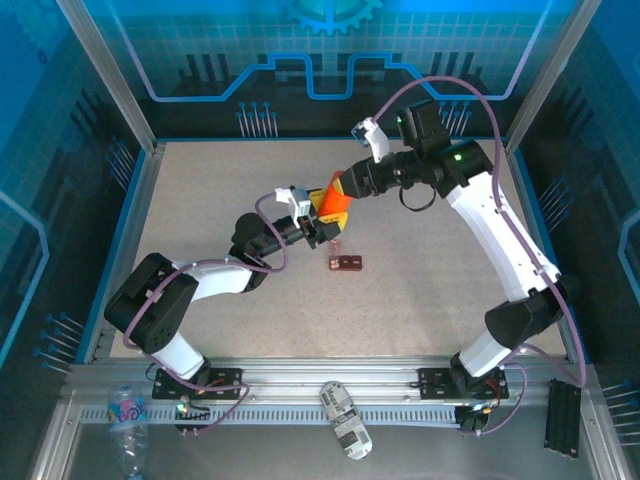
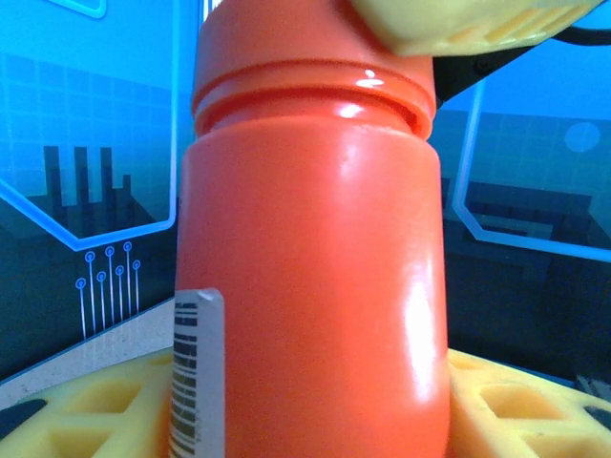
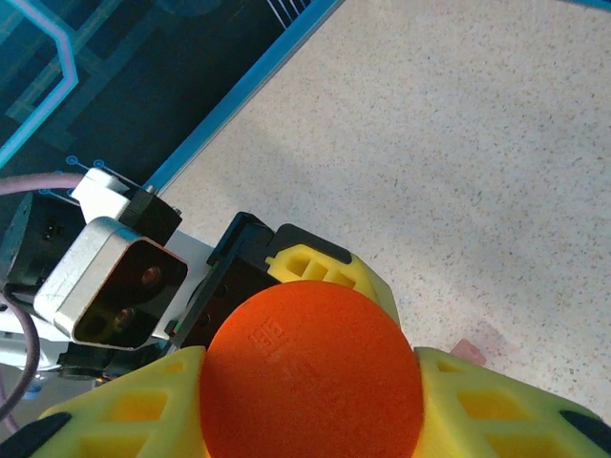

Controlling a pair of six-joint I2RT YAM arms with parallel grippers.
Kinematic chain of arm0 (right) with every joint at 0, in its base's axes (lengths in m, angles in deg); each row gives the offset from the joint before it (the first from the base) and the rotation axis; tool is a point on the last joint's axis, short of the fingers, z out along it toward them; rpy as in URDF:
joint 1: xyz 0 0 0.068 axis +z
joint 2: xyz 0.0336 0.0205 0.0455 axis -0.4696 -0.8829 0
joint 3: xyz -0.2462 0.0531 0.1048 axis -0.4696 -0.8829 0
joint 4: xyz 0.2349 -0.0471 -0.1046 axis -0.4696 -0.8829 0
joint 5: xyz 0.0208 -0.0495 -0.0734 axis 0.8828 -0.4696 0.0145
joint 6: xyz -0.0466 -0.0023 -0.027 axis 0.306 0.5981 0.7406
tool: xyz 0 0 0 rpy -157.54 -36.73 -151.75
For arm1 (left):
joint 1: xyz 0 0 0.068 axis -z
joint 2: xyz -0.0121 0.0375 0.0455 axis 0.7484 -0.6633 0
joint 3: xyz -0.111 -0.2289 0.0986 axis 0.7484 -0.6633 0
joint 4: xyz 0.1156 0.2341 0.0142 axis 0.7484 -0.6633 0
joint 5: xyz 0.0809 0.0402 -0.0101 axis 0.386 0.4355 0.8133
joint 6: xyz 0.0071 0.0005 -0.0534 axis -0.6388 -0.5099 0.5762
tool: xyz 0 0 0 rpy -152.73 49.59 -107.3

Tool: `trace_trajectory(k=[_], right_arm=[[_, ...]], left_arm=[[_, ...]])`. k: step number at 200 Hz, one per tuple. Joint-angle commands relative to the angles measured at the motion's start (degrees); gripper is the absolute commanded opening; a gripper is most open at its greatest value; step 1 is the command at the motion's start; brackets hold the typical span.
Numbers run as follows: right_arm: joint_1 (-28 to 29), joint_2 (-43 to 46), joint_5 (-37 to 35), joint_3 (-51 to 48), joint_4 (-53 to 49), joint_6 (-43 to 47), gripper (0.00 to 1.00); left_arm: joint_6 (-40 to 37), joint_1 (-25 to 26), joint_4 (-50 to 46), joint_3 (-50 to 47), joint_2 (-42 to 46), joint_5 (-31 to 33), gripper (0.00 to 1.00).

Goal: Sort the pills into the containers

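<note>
An orange pill bottle [image 1: 332, 205] is held up over the middle of the table between both arms. My left gripper [image 1: 320, 226] is shut on its body [image 2: 315, 286], with a yellow finger [image 2: 535, 410] at each side and a barcode label at the lower left. My right gripper [image 1: 340, 188] comes from above, shut on the bottle's orange cap [image 3: 315, 367], its yellow fingers [image 3: 124, 410] pressed against both sides. The containers [image 1: 346, 263], a small dark maroon box, lie flat on the table just in front of the bottle. The pills are hidden.
Blue enclosure walls and aluminium posts [image 1: 110, 70] ring the speckled table [image 1: 450, 280]. On the front rail lie a clear plastic bottle [image 1: 130, 415], a white-grey device [image 1: 345, 420] and a black block [image 1: 563, 415].
</note>
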Motion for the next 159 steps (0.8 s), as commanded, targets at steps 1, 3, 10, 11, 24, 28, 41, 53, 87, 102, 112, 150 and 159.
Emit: trace_trajectory(k=[1,3,10,11,24,28,41,53,87,102,112,150,159], right_arm=[[0.87,3.74,-1.37,-5.39,2.00,0.14,0.42],[0.81,3.92,-1.38,-5.75,2.25,0.00,0.42],[0.96,4.27,-1.40,-6.70,2.85,-0.41,0.41],[0.96,4.32,-1.35,-6.76,2.87,-0.45,0.41],[1.47,4.29,-1.85,-7.37,2.96,-0.97,0.41],[1.69,4.11,-2.14,-7.29,2.84,-1.18,0.41],[2.20,3.33,-2.50,-6.46,1.71,-1.68,0.41],[2.60,2.25,-2.94,-5.47,0.59,-2.60,0.41],[3.99,0.24,-4.15,-4.95,0.30,-8.08,0.41],[4.76,-0.23,-5.21,-5.80,1.57,-11.54,0.41],[5.43,-0.38,-6.34,-6.74,2.95,-14.01,0.41],[8.43,0.50,-12.99,-10.20,7.84,-22.88,0.41],[8.99,0.73,-14.51,-10.82,8.65,-24.88,0.40]], left_arm=[[2.18,-0.42,5.30,1.63,0.35,1.87,0.00],[2.19,-0.42,5.30,1.64,0.36,1.78,0.00],[2.38,-0.41,5.31,1.68,0.36,1.73,0.00],[2.42,-0.42,5.31,1.71,0.36,1.77,0.00],[2.34,-0.36,5.34,1.78,0.29,1.68,0.00],[2.28,-0.38,5.31,1.88,0.27,1.71,0.00],[1.97,-0.43,5.31,2.00,0.11,1.17,0.00],[1.60,-0.40,4.90,2.06,0.01,0.48,0.00],[0.26,-0.36,4.39,1.96,0.17,0.90,0.00],[-0.48,-0.37,4.85,1.97,0.10,1.96,0.00],[-1.05,-0.37,5.24,2.00,-0.06,3.00,0.00],[-2.70,-0.27,5.31,2.74,-0.68,3.83,0.00],[-2.95,-0.24,5.30,2.96,-0.95,3.78,0.00]])
